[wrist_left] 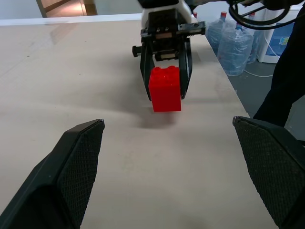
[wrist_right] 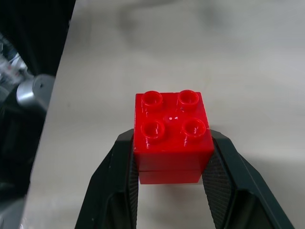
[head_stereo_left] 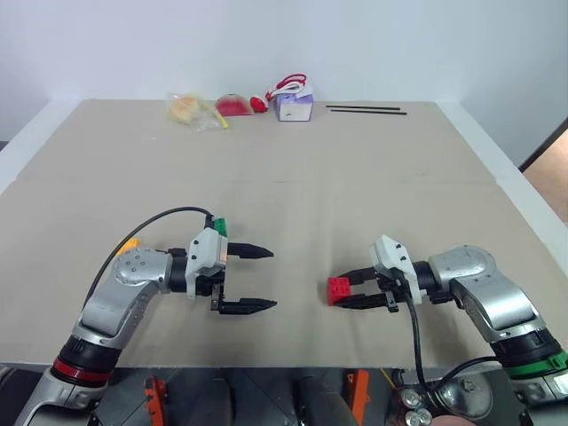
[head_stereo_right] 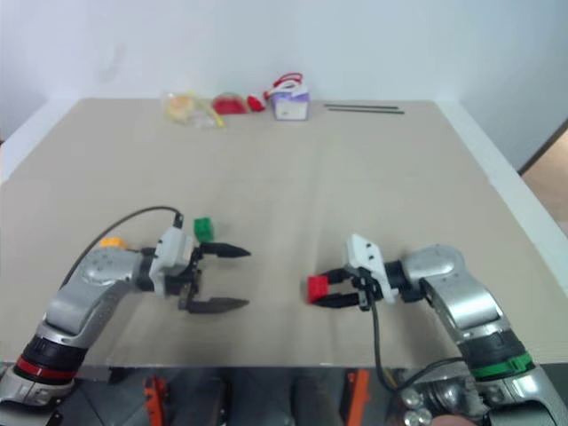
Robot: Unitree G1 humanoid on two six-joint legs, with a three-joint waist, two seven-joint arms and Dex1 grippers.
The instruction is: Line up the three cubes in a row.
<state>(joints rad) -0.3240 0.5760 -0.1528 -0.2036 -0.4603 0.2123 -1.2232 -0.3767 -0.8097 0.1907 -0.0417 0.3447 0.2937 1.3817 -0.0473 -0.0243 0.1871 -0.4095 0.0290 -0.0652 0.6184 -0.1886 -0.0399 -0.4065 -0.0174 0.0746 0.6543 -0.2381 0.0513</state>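
My right gripper (head_stereo_left: 348,289) is shut on the red cube (head_stereo_left: 337,288) and holds it just above the table, near the front edge right of centre. In the right wrist view the red cube (wrist_right: 172,133) sits studs up between the two fingers (wrist_right: 125,183). My left gripper (head_stereo_left: 272,279) stands open with nothing in it, pointing toward the red cube (wrist_left: 165,88) across a gap. The green cube (head_stereo_right: 203,229) rests on the table just behind the left gripper. The orange-yellow cube (head_stereo_left: 130,244) lies further left, half hidden by my left arm.
A purple-and-white box with red cord (head_stereo_left: 293,105), a clear bag (head_stereo_left: 191,109), a red item (head_stereo_left: 234,105) and black sticks (head_stereo_left: 366,109) lie along the far edge. The table's front edge (head_stereo_left: 266,362) runs close under both grippers. Water bottles (wrist_left: 236,43) stand off the table's front edge, toward the right end.
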